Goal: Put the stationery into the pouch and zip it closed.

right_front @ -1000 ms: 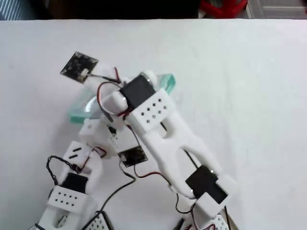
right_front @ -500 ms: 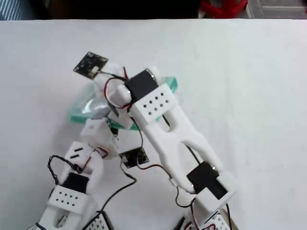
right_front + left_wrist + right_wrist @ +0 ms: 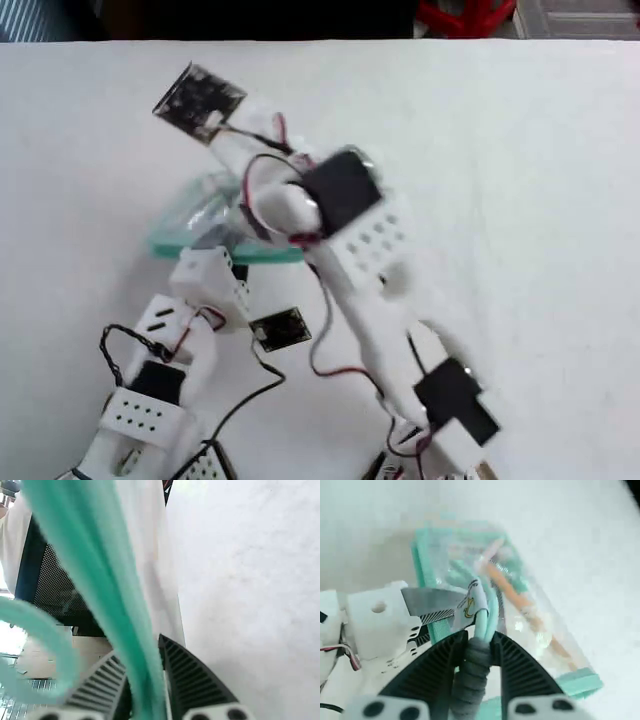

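Note:
The clear pouch with teal edges lies left of the table's middle. In the right wrist view the pouch holds an orange pencil and other stationery. My right gripper is shut on the teal zip-pull loop at the pouch's top edge. In the high view the right arm's wrist hangs over the pouch's right end. My left gripper is shut on the pouch's teal edge strip. It holds the near side of the pouch, seen as a white body and again beside my right gripper as the left gripper.
White tabletop spreads wide to the right and behind the pouch. Loose cables and a small circuit board hang by the left arm near the front edge. Dark and red things sit beyond the far edge.
The right arm's wrist has swung to the right along the pouch and twisted, its camera board rising toward the far side. The left arm has stayed put on the pouch's edge.

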Controlling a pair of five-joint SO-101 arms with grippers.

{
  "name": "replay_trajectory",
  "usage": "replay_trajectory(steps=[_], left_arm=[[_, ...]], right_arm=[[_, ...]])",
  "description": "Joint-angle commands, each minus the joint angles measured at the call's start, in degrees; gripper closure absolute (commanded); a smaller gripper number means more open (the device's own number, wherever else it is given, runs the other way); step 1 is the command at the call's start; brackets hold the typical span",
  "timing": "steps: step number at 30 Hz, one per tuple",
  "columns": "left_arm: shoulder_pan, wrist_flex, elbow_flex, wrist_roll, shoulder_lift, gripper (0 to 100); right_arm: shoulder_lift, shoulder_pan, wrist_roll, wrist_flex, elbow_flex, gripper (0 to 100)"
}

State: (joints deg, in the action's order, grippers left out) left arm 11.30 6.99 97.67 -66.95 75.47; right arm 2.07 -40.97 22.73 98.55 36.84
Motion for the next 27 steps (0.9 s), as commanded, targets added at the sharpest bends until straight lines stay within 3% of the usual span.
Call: replay_trajectory(steps=[1,11,19,22,27], left_arm=[[0.40,-1.14,-0.44,-0.09,0.75,98],[-1.54,-1.67,-10.55,25.14,0.84,98],[-0.57,12.75,-20.84,45.80,0.84,98],[2.51,18.55,-23.65,50.46,0.84,98],[10.51,27.16,-24.18,51.08,0.84,98]], right_arm=[[7.52,-0.04,-0.44,0.13,4.48,98.1],[11.38,2.51,-0.26,0.13,4.40,98.1],[11.30,12.00,-0.35,-0.04,4.40,98.1],[11.47,12.44,-0.44,-1.89,5.54,98.1],[12.53,12.44,-0.53,-9.80,6.77,98.1]])
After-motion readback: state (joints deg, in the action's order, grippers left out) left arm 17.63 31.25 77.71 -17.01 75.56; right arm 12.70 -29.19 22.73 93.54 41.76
